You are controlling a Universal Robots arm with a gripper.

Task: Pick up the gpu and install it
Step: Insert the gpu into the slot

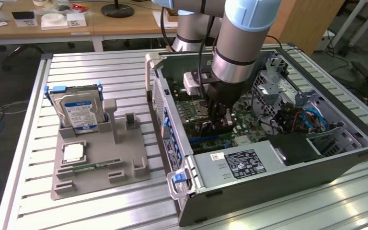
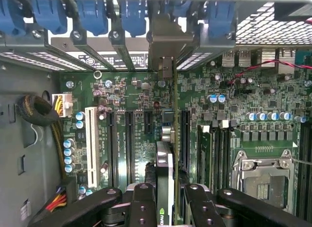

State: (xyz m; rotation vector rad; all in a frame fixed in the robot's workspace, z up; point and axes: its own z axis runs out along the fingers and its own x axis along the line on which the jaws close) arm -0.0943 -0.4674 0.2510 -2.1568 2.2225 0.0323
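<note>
Toward the exterior view's left edge of the slatted table (image 1: 101, 67), a silver hard drive (image 1: 76, 112) is seen standing upright at the far end of a grey fixture tray (image 1: 130, 153). A narrow memory stick (image 1: 96, 167) is laid flat near the tray's near edge. Neither is involved in the task.

On the right half of the table in the exterior view, the open computer case (image 1: 267, 187) is laid on its side, with the arm reached down into it. The gripper (image 2: 169, 202) is closed on the gpu (image 2: 165, 175). The card is held edge-on between the fingers (image 2: 144, 197), upright over the motherboard (image 2: 131, 90) near the middle of the case. Its silver bracket (image 2: 165, 41) is pointed at the rear wall, beneath the blue slot clips (image 2: 92, 14).

The step in hand is judged to be seating the card. Whether its edge connector has entered a slot cannot be told. The card should be held parallel to the long black slots (image 2: 129, 139), and the bracket lined up with the open gap in the rear wall before any pressure is applied. Pressure is best given straight down and evenly, since a tilt could let the connector catch on the slot lip or the bracket foul the wall. A firm grip is needed so that the card is not twisted between the pads.
</note>
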